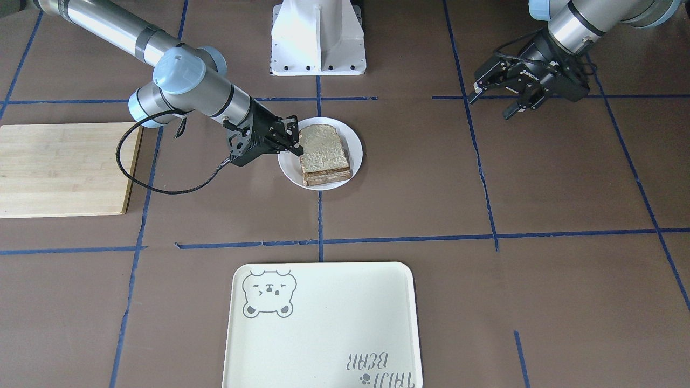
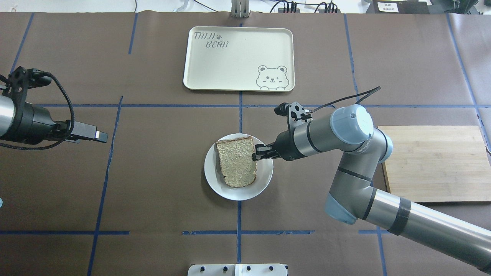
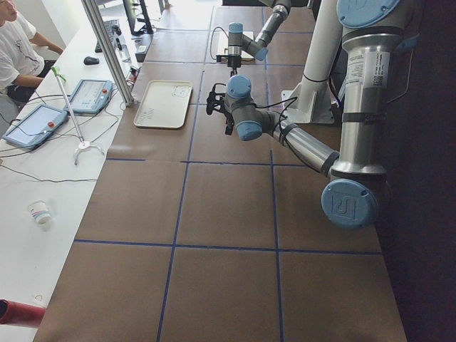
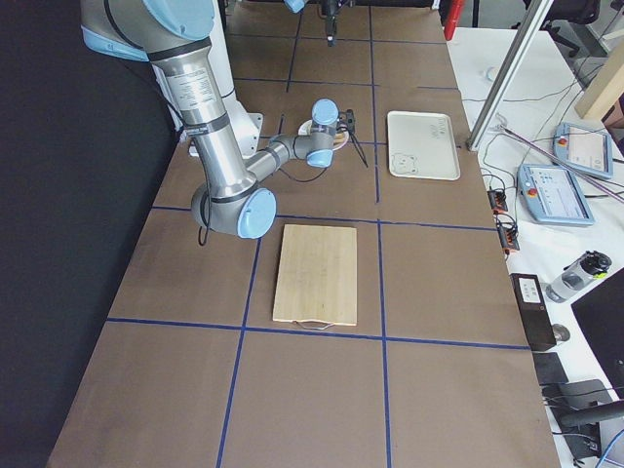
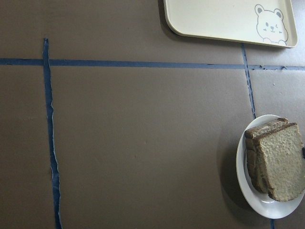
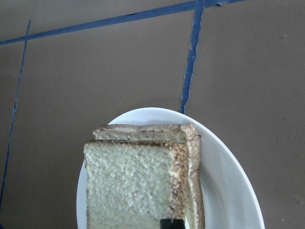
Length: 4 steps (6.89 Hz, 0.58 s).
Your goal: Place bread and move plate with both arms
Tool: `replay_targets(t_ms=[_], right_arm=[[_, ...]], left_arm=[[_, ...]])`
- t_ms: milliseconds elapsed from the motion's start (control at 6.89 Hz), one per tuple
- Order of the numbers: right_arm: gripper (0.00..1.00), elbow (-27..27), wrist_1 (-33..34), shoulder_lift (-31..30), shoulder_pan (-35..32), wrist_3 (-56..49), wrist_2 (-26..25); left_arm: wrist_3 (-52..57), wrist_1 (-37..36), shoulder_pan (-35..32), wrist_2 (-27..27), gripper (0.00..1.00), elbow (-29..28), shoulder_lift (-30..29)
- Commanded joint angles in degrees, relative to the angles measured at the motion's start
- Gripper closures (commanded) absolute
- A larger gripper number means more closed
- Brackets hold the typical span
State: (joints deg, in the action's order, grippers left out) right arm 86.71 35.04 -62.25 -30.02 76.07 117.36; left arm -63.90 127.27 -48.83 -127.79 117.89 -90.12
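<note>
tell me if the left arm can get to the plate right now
Probably yes. The left pincer hangs open off to its own side, and nothing lies between it and the plate. The right pincer holds the bread from the opposite side only.

"What words can you see?"

"The cream tray [image 2: 245,57] says 'TAIJI BEAR' in grey letters in one corner. There is a little paw print [image 2: 219,37] by the first word."

"Anything else?"

"The left arm [image 3: 363,128] has a round blue cap [image 3: 349,204] with a sign that looks like 'UR'. The label [image 3: 356,68] higher up that arm is too tiny to read."
</note>
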Motion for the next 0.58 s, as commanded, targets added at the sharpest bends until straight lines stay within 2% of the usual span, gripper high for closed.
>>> replay_targets(t_ms=[0,290,435], right_arm=[[0.89,0.04,0.11,-0.15,-0.04,-0.05,-0.2],[0.67,0.04,0.11,-0.15,-0.21,-0.05,-0.29],[0.43,0.04,0.11,-0.15,-0.21,-0.05,-0.38]], left_arm=[[0.0,0.0,-0.03,0.0,0.0,0.05,0.03],[0.0,0.0,-0.03,0.0,0.0,0.05,-0.06],[0.0,0.0,-0.03,0.0,0.0,0.05,-0.06]])
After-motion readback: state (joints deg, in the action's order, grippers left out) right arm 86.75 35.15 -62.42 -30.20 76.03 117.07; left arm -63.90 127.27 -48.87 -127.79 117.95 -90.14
